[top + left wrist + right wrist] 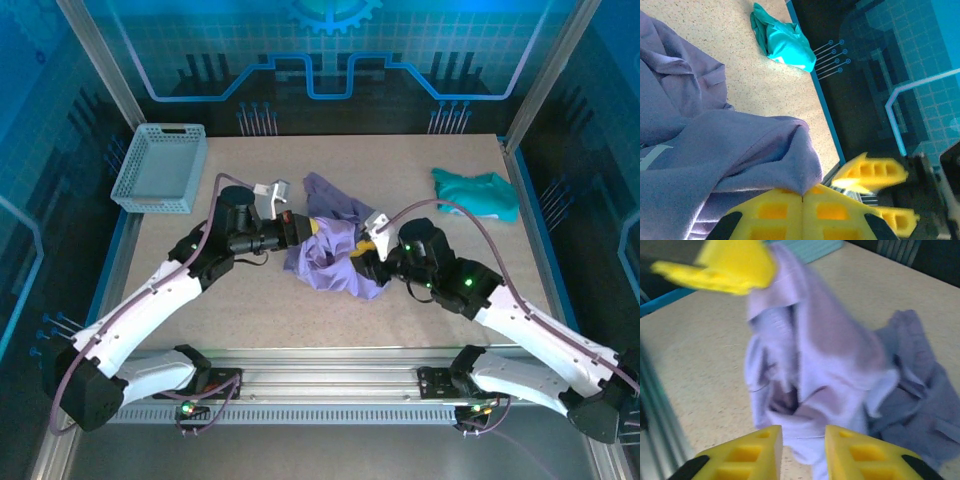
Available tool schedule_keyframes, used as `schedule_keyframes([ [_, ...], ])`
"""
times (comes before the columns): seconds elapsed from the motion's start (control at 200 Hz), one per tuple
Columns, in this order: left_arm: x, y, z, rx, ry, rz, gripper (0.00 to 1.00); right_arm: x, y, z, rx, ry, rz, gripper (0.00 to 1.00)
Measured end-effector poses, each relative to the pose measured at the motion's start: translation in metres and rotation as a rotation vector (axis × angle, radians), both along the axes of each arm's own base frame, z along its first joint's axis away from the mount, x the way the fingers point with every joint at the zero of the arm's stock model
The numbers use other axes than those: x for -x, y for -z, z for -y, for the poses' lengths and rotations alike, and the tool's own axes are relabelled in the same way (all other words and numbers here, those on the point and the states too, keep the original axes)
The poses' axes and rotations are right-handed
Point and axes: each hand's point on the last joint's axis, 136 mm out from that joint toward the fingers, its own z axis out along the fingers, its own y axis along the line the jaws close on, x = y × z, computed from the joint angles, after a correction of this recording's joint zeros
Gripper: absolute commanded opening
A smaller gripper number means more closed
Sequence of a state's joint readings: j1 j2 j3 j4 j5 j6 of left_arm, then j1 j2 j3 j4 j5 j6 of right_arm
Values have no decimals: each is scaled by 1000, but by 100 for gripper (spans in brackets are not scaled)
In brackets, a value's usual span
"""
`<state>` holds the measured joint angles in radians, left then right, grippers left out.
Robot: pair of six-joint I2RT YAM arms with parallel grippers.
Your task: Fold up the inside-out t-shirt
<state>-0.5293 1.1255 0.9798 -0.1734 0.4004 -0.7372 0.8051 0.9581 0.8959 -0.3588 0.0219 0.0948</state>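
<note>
Lavender cloth of the t-shirt (330, 250) lay crumpled near the middle of the tabletop (420, 155), between the two arms, with one portion spread flat towards the far side and the rest bunched in loose folds.

The left end effector (304, 228) was at the shirt's left edge. In the left wrist view it (802, 199) was fully closed, yellow pads pressed together, with a fold of the shirt (740, 150) pinched between the tips. The right wrist view showed that pinched fold drawn up into a peak under a yellow finger at the top of the frame, and the cloth (815, 355) hung down from it.

The right end effector (360, 256) was at the shirt's right edge. Its jaws (803, 442) stood partly open with a clear gap. The lower hem of the hanging cloth appeared to reach into that gap, but the frame was blurred, and contact with either finger (860, 455) could not be confirmed.

A teal garment (478, 192) lay bunched at the far right corner, well apart from the shirt. A grey basket (160, 168) stood at the far left corner.
</note>
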Motion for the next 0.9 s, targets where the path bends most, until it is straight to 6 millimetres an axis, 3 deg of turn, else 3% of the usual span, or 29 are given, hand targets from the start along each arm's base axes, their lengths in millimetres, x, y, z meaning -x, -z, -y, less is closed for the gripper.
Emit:
schedule_keyframes([
  [0.135, 3, -8, -1, 26, 24, -15, 0, 6, 1, -20, -6, -69, 18, 26],
  [0.415, 12, -25, -2, 49, 75, -36, 0, -10, 36, -46, 64, -94, -13, 26],
  [0.67, 17, -20, -2, 36, 94, -50, 0, -16, 24, -55, 29, -110, 33, 28],
  [0.9, 15, -20, -5, 39, 88, -51, 0, -17, 22, -57, 7, -99, 24, 40],
])
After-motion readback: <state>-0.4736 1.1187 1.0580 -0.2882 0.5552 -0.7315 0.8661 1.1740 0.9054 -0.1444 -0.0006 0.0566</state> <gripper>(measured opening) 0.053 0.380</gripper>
